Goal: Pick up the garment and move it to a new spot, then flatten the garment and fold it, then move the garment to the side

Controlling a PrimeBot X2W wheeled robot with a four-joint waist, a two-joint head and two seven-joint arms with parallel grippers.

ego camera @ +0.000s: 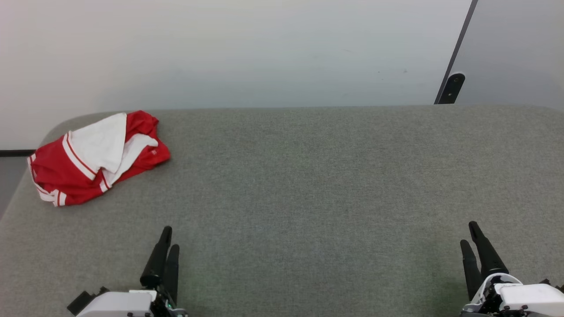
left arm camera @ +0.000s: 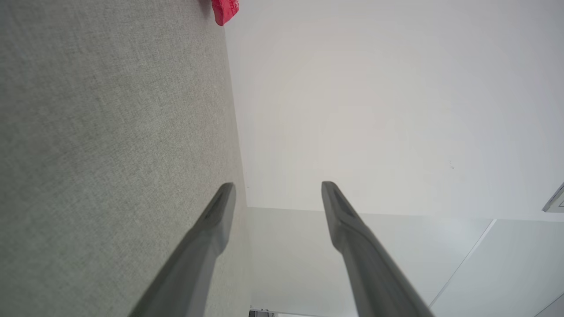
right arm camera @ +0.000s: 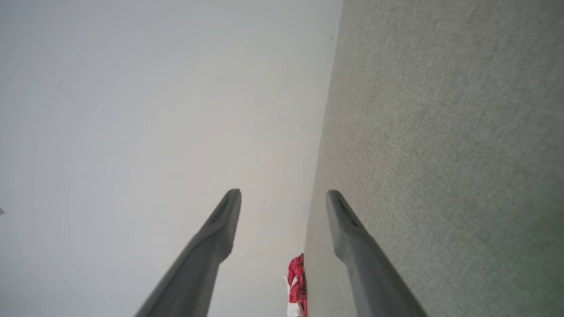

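Observation:
The garment (ego camera: 94, 157), red with white sleeves and red-white striped trim, lies crumpled at the far left corner of the grey fabric table (ego camera: 308, 185). A red scrap of it shows at the top of the left wrist view (left arm camera: 225, 10) and low between the fingers in the right wrist view (right arm camera: 297, 281). My left gripper (ego camera: 168, 236) hovers at the near left, well short of the garment, open and empty (left arm camera: 277, 187). My right gripper (ego camera: 469, 232) is held at the near right, far from it, also open and empty (right arm camera: 283, 193).
A pale wall (ego camera: 246, 48) rises behind the table's far edge. A dark slanted post with a bracket (ego camera: 454, 86) stands at the back right. The table's left corner is rounded, with floor beyond it (ego camera: 9, 180).

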